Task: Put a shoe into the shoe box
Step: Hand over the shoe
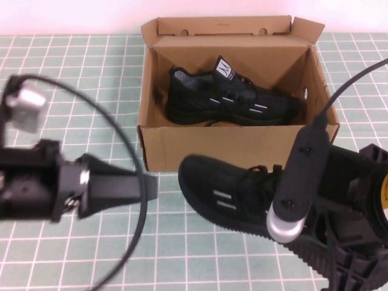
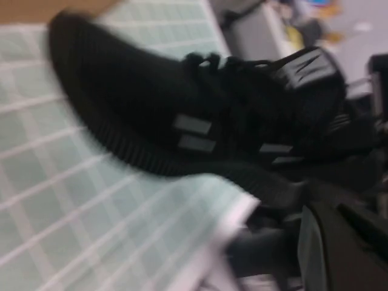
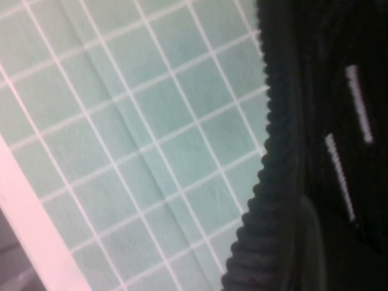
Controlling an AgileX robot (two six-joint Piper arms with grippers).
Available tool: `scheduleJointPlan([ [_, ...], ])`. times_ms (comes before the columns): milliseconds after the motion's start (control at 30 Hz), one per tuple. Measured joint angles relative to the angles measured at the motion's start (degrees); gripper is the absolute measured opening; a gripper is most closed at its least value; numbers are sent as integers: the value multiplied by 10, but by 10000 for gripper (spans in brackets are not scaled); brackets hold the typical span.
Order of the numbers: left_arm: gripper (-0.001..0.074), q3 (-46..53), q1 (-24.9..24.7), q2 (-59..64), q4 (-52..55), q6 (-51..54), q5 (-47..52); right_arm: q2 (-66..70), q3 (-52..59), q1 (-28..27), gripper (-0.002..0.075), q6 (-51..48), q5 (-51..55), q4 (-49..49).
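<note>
The brown shoe box [image 1: 182,148] stands open at the back centre. A black sneaker [image 1: 230,100] with a white tongue tag lies inside it. A second black mesh shoe [image 1: 227,194] with white dashes sits tilted just in front of the box, toe to the left. My right gripper [image 1: 303,242] is at its heel, shut on it, under the arm. The right wrist view shows its ribbed sole [image 3: 273,182] close up. My left gripper [image 1: 151,188] is left of the shoe, pointing at its toe, apart from it. The shoe also shows in the left wrist view [image 2: 182,121]. No stuffing is visible.
A green checked mat [image 1: 73,97] covers the table. A black cable [image 1: 136,151] loops from the left arm in front of the box's left corner. The right arm's cable [image 1: 345,82] arcs over the box's right wall. The table's white front edge [image 3: 36,236] lies close by.
</note>
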Motion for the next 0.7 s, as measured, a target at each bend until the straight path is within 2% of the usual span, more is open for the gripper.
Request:
scheduleJointPlan([
  [133, -4, 0, 0, 84, -73, 35, 10, -1, 0, 0, 0, -1, 17, -4],
  [333, -4, 0, -2, 163, -93, 46, 6, -19, 0, 0, 0, 0, 18, -13],
  [500, 9, 0, -5, 181, -93, 52, 6, -27, 0, 0, 0, 2, 20, -28],
  [567, 70, 0, -5, 182, -96, 53, 5, -27, 0, 0, 0, 3, 20, -29],
  [600, 126, 0, -5, 182, -97, 53, 0, -27, 0, 0, 0, 3, 18, -29],
  [667, 275, 0, -5, 182, -97, 52, -14, -27, 0, 0, 0, 3, 12, -29],
  [700, 379, 0, -5, 182, -97, 46, -23, -27, 0, 0, 0, 3, 7, -29],
])
